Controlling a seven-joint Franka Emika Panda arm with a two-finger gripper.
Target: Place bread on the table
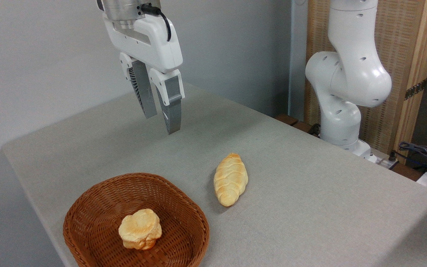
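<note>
The wide grey-beige cloth-covered table (310, 207) bears a brown woven wicker basket (98, 207), cut off below, cradling a small puffy round bun (140, 228). The braided golden tapered bread (230, 179) lies on the cloth beside it. Above, the white two-finger gripper (161, 124) hangs empty, ribbed fingers fully parted.

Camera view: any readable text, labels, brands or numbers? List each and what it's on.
None readable.
Gripper: no marking visible.
Arm: plain white, no logo showing.
Basket, bun, bread, table: no text.
Strip on the wooden panel: too small to tell.
</note>
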